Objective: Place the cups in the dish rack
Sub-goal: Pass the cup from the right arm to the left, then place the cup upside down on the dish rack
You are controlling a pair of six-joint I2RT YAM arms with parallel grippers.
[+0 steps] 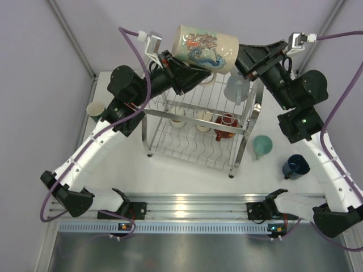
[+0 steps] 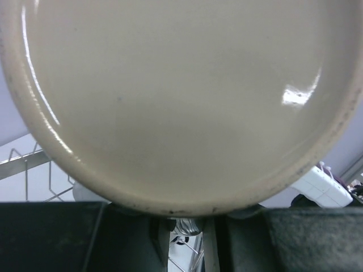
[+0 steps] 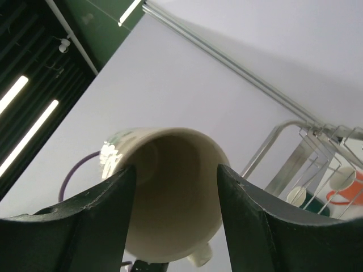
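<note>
Mug [image 1: 205, 44] — cream, blue-and-red print, tipped sideways

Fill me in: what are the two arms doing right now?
Both arms are up over the dish rack with the big printed mug lying sideways between them. The left gripper holds it at the base end, apparently by the handle. The right gripper has its fingers spread around the mouth; contact is unclear. A red cup and a few others sit in the rack. A mint cup, a navy cup and a dark cup wait on the table.
</note>
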